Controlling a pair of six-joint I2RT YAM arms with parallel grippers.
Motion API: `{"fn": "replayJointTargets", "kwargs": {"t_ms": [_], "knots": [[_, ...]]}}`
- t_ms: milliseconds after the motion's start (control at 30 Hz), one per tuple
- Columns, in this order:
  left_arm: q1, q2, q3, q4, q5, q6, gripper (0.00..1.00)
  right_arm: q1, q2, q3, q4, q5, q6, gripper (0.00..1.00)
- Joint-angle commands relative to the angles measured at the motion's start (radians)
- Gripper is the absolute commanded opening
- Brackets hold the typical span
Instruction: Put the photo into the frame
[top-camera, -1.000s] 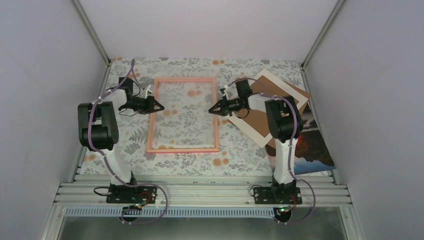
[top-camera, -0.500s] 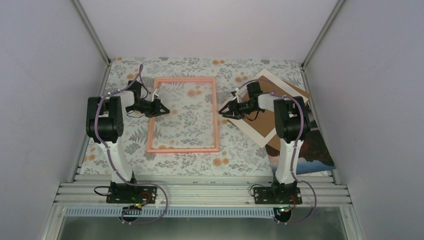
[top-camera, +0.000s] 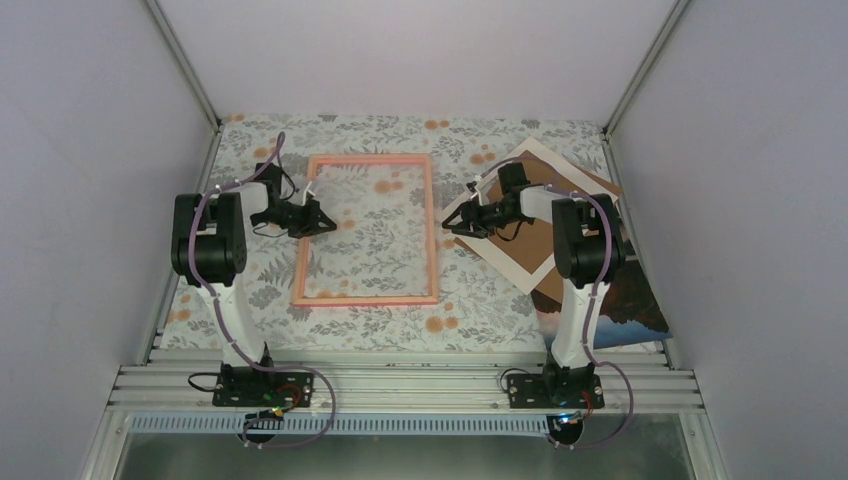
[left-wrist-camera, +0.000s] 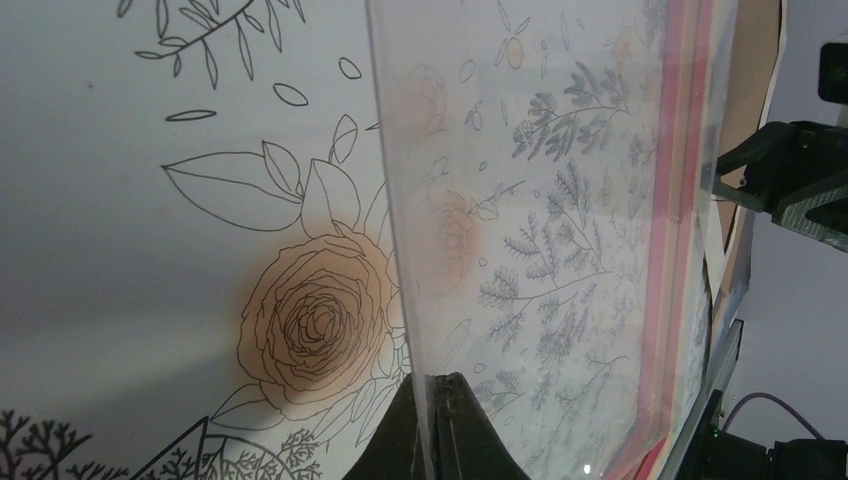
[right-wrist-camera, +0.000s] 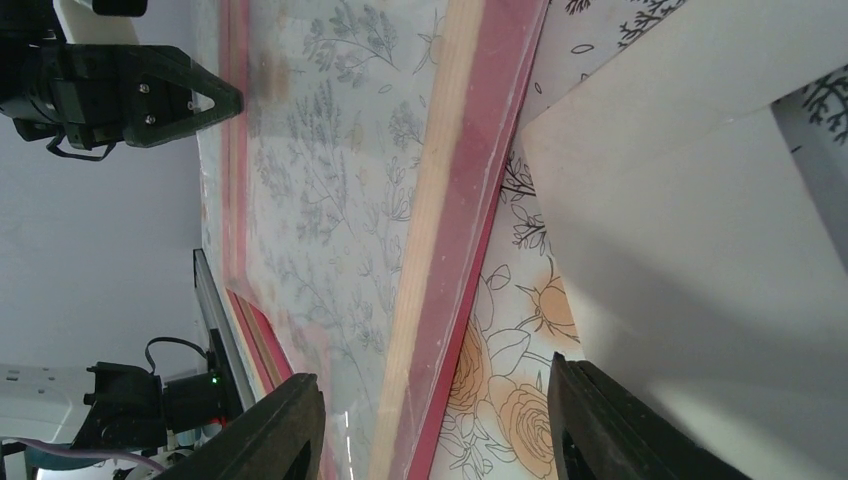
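The pink frame (top-camera: 366, 299) lies flat mid-table, floral cloth showing through its clear pane (left-wrist-camera: 560, 250). My left gripper (top-camera: 325, 222) sits just inside the frame's left rail. It is shut, and in the left wrist view the pane's left edge runs in between its fingertips (left-wrist-camera: 435, 385). My right gripper (top-camera: 452, 224) hangs open just right of the right rail (right-wrist-camera: 470, 200), holding nothing. The photo (top-camera: 630, 295) lies at the far right, picture side up, mostly covered.
A white border mat (top-camera: 500, 262) and a brown backing board (top-camera: 522, 238) are stacked askew on the photo, right of the frame. The mat's corner (right-wrist-camera: 680, 200) lies close to my right fingers. Grey walls close in both sides and the back.
My right gripper has opened and drawn back rightward off the frame's right rail. My left gripper, still shut, has shifted slightly nearer as its elbow sank.
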Motion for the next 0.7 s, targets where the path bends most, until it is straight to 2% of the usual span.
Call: {"fn": "replayJointTargets", "kwargs": {"t_ms": [0, 667], "knots": [[0.005, -0.038, 0.003, -0.022, -0.023, -0.046, 0.02, -0.008, -0.036, -0.007, -0.005, -0.005, -0.023, 0.56], [0.005, -0.062, 0.02, -0.104, -0.09, -0.025, 0.02, -0.01, -0.044, -0.013, 0.001, -0.006, -0.018, 0.56]]}}
